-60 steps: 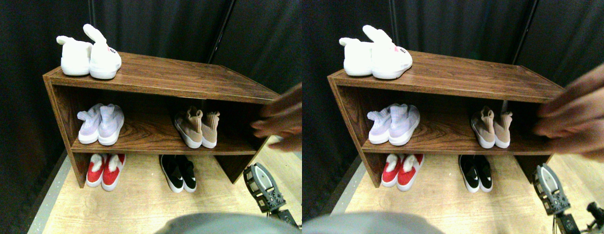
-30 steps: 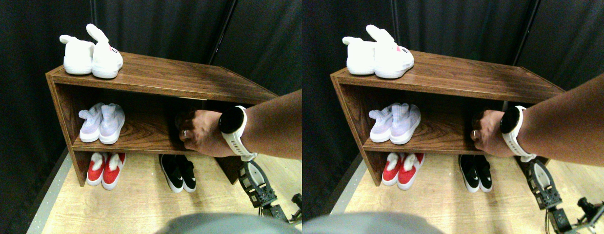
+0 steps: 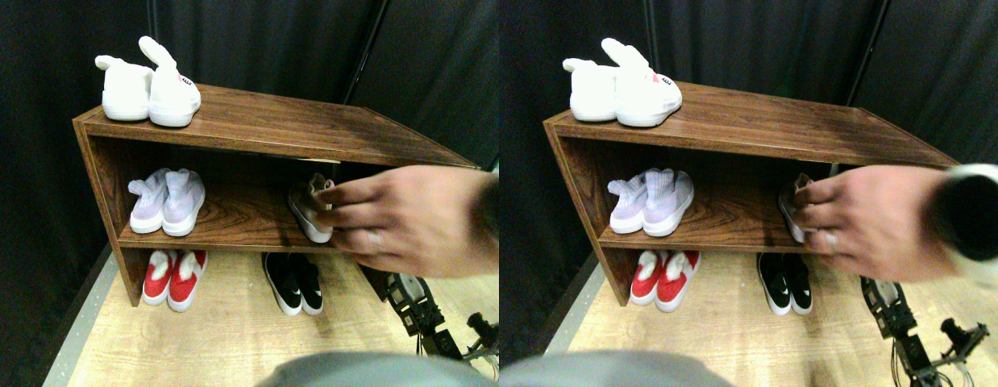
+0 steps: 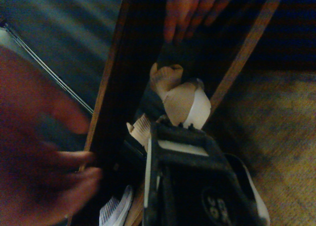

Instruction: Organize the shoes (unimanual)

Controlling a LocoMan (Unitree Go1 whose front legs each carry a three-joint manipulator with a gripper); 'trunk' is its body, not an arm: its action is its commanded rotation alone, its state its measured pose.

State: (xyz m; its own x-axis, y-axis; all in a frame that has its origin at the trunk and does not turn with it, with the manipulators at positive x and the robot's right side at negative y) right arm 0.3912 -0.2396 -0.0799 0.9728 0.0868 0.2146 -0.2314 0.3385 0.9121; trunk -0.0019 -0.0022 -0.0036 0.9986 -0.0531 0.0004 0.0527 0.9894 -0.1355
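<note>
The shoes stand in pairs on and under a brown wooden rack [image 3: 273,129]. A person's blurred hand [image 3: 402,222] reaches into the middle shelf, its fingers on the tan knit shoes [image 3: 308,211], which it partly covers. In the wrist view a tan shoe with a white sole [image 4: 181,100] lies just beyond the dark jaw frame, with fingers [image 4: 190,11] above it. The black slip-ons [image 3: 295,284] sit on the floor under the rack. My right gripper [image 3: 409,306] hangs low at the rack's right end, below the hand, touching no shoe.
White bunny-eared shoes [image 3: 151,90] sit on the rack's top at the left. Lavender sock shoes [image 3: 165,201] are on the middle shelf's left, with red shoes [image 3: 173,280] on the pale wood floor [image 3: 225,339] below them. A dark curtain hangs behind.
The person's hand came in from the right, covered the tan shoes, and now sits nearer the camera, blurred, still on them. My gripper has stayed about as low in view.
</note>
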